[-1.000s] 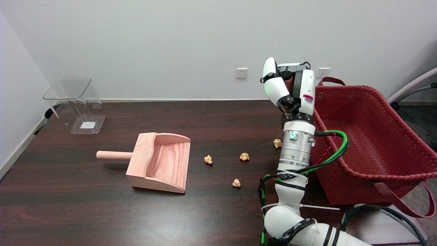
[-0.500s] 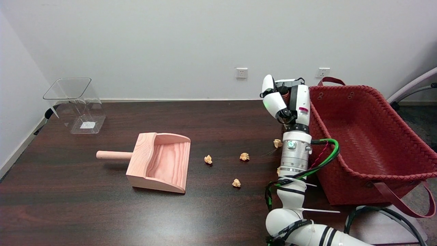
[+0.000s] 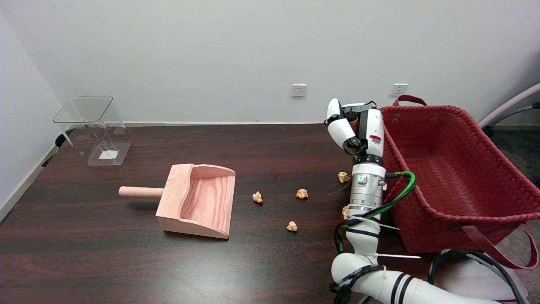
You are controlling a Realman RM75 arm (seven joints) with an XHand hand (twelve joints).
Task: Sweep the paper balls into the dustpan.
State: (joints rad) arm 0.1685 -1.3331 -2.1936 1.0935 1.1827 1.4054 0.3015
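Several crumpled tan paper balls lie on the dark table: one nearest the dustpan, one right of it, one nearer the front. Two more sit against the forearm. The wooden dustpan lies left of them, mouth facing right, handle pointing left. My right hand is raised upright beside the red basket, fingers curled around a dark brown brush handle. Thin bristles show left of the forearm. Most of the brush is hidden behind the arm.
A large red woven basket stands right against the arm. A clear plastic container sits at the table's far left corner. The table's left edge meets the wall. Cables loop around the forearm.
The right hand has come down from high in the air and a little to the right, still holding the brush. A paper ball by the forearm has come into sight. The other balls and dustpan stayed put.
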